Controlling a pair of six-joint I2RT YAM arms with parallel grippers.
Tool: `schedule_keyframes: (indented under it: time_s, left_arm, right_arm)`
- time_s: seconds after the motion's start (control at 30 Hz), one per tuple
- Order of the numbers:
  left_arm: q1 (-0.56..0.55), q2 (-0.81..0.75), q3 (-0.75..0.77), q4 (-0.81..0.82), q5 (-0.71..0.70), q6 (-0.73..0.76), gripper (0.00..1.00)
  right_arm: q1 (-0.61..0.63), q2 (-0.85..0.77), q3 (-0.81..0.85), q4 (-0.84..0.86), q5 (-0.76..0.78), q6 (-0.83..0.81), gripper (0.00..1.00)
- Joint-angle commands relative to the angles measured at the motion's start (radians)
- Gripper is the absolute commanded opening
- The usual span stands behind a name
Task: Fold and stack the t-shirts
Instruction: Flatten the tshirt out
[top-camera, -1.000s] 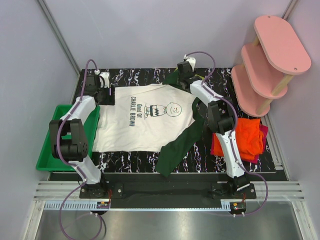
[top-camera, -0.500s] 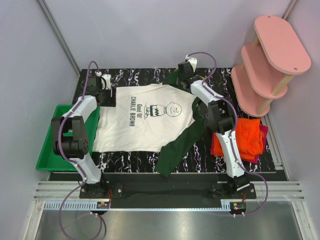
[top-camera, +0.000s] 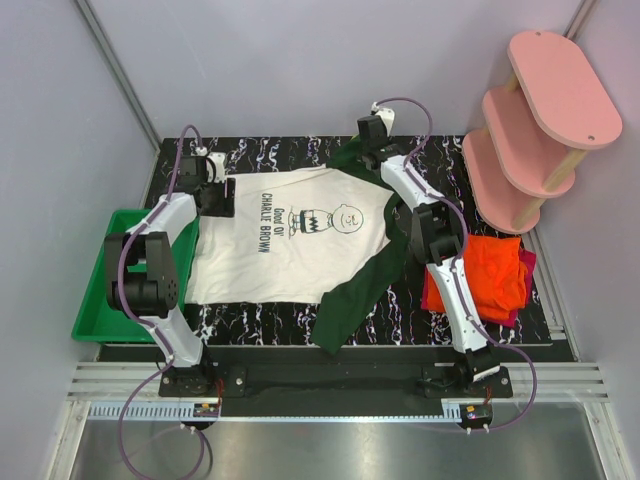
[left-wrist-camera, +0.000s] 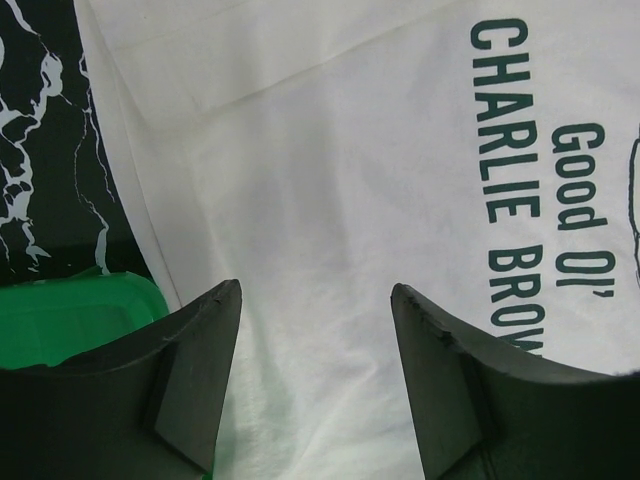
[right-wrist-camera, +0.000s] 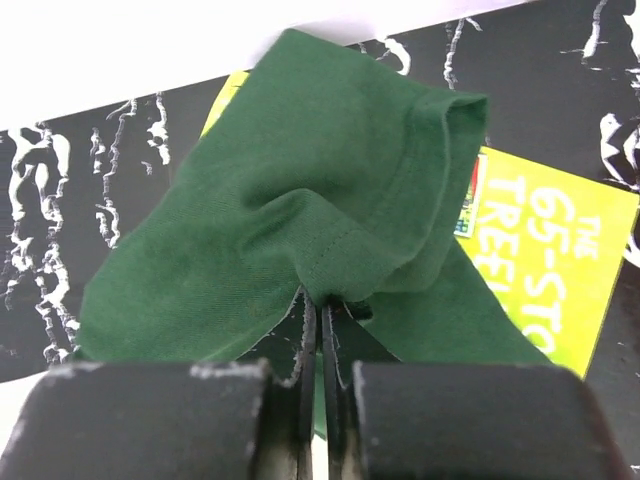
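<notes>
as seen from above, the cream-white t-shirt (top-camera: 300, 245) is spread print-up across the black marbled table (top-camera: 270, 152), with its near sleeve (top-camera: 360, 285), dark green, trailing toward the arm bases. the left gripper (top-camera: 216, 190) is placed over the shirt's left edge near the far corner, close to the green tray (top-camera: 95, 300). the right gripper (top-camera: 372, 152) is set at the far sleeve (top-camera: 348, 157). at the right, the orange t-shirt (top-camera: 497, 268) is laid on the magenta-red t-shirt (top-camera: 433, 296), just beside the right arm, and a pink shelf (top-camera: 540, 110) is seen behind them.

in the left wrist view, the left gripper (left-wrist-camera: 315, 300) is held wide apart over the cream cloth, with nothing caught between its fingers (left-wrist-camera: 200, 370). the "charlie brown" lettering is seen at the right and a corner of the tray (left-wrist-camera: 70, 315) at the left.

in the right wrist view, the right gripper (right-wrist-camera: 322, 320) is clamped tight on a bunched fold of the far sleeve (right-wrist-camera: 300, 200). a yellow-green book (right-wrist-camera: 545, 240) is partly covered by that sleeve on the table (right-wrist-camera: 560, 60).
</notes>
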Motion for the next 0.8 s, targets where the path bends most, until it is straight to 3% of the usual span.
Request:
schedule_keyframes:
  time_s: [0.0, 0.67, 0.73, 0.77]
  left_arm:
    - [-0.003, -0.012, -0.019, 0.034, 0.024, 0.014, 0.66]
    - [-0.006, 0.005, -0.039, 0.046, 0.057, 0.011, 0.64]
    - [-0.006, 0.003, -0.042, 0.048, 0.064, 0.011, 0.64]
    - [-0.006, 0.005, -0.042, 0.048, 0.065, 0.010, 0.64]
  right_arm:
    - [-0.004, 0.012, 0.101, -0.001, -0.047, 0.007, 0.00]
    - [0.007, 0.144, 0.305, 0.190, -0.574, 0.090, 0.01]
    - [0.004, 0.176, 0.331, 0.195, -0.624, 0.121, 0.08]
    - [0.004, 0.178, 0.342, 0.195, -0.630, 0.125, 0.17]
